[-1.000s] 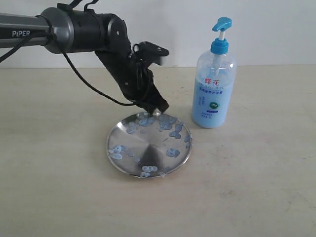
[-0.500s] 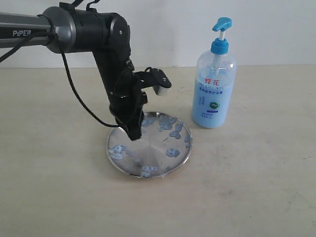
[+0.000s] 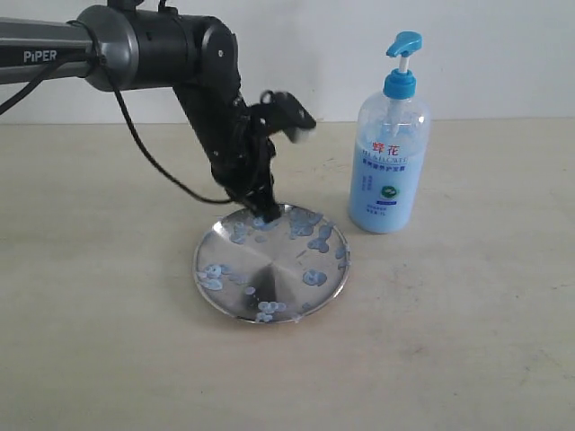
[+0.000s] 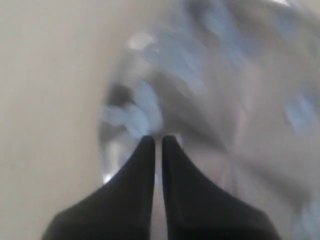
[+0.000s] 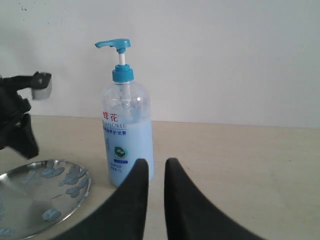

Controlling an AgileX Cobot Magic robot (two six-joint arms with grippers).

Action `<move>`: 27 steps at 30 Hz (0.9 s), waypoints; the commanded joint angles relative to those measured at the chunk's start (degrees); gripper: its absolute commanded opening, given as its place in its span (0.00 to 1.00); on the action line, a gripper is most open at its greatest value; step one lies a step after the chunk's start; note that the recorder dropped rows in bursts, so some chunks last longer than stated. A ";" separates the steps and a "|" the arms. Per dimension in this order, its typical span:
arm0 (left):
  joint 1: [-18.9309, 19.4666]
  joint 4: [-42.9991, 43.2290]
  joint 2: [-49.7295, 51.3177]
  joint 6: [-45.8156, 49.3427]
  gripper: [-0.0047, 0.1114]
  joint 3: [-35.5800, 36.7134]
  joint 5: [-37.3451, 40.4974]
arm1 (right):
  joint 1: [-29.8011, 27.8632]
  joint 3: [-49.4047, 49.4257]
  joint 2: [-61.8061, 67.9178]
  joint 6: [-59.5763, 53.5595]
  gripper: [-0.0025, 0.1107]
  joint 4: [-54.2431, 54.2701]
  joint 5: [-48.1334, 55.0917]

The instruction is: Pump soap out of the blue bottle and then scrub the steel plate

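While pressed together on nothing, the left pincer (image 3: 265,215) sits at the far edge of the steel plate (image 3: 274,269); most soap (image 3: 314,277) lies on the plate's far side.

We read white "PiPER" on left arm (image 3: 45,47). We read red characters "蜂花" on white label (image 3: 387,171) of blue bottle (image 3: 389,117). Smaller print beneath was too fine; we could not read it.
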 commanded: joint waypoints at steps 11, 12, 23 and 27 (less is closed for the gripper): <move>0.78 17.86 -0.12 -12.06 0.08 -0.01 6.97 | -0.18 0.00 -0.35 -0.15 0.05 -0.38 -0.15; 0.78 17.59 0.03 -19.79 0.08 -0.01 0.34 | -0.18 0.00 -0.35 -0.15 0.05 -0.38 -0.15; 1.87 -14.44 -3.44 -2.33 0.08 2.64 16.42 | -0.18 0.00 -0.35 -0.15 0.05 -0.38 -0.15; 5.26 -26.43 -15.64 -1.07 0.08 12.00 0.13 | -0.18 0.00 -0.35 -0.15 0.05 -0.38 -0.15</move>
